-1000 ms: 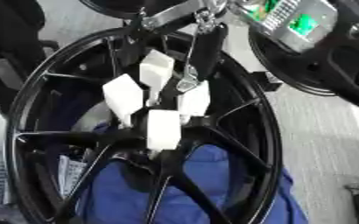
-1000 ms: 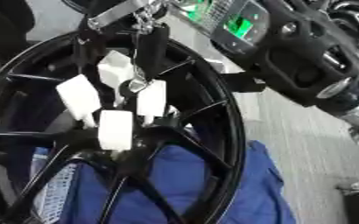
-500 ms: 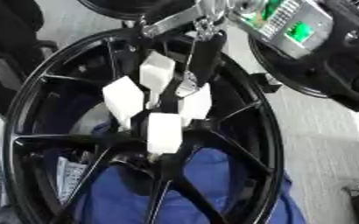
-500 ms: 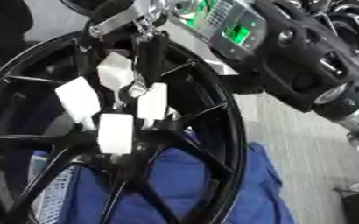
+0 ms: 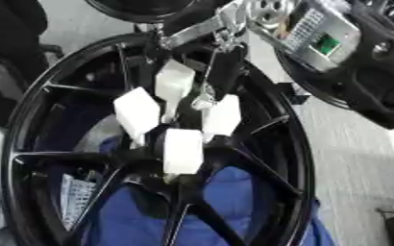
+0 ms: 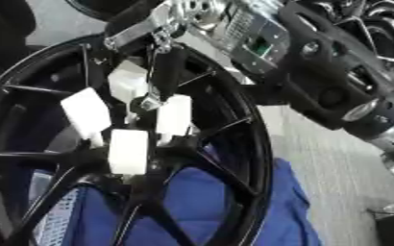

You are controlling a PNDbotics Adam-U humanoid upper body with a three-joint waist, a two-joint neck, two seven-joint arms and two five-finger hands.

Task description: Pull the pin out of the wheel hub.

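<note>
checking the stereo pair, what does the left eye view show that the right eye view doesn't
Only the left eye view shows the green chip on the arm's board clearly. Only the right eye view shows silver wheels at top right and more of the right arm. Both share the black wheel hub, four white pads at its centre, the right hand reaching down among them, and the blue cloth behind.

The wheel hub [image 5: 259, 158] looks like glossy black painted metal, its spokes smooth. Four white blocks [image 5: 182, 150] at its centre look matt, like plastic. Blue cloth [image 6: 200, 202] beneath is soft and creased. The right hand [image 5: 226, 53] shows bare silver metal and matt black parts.
</note>
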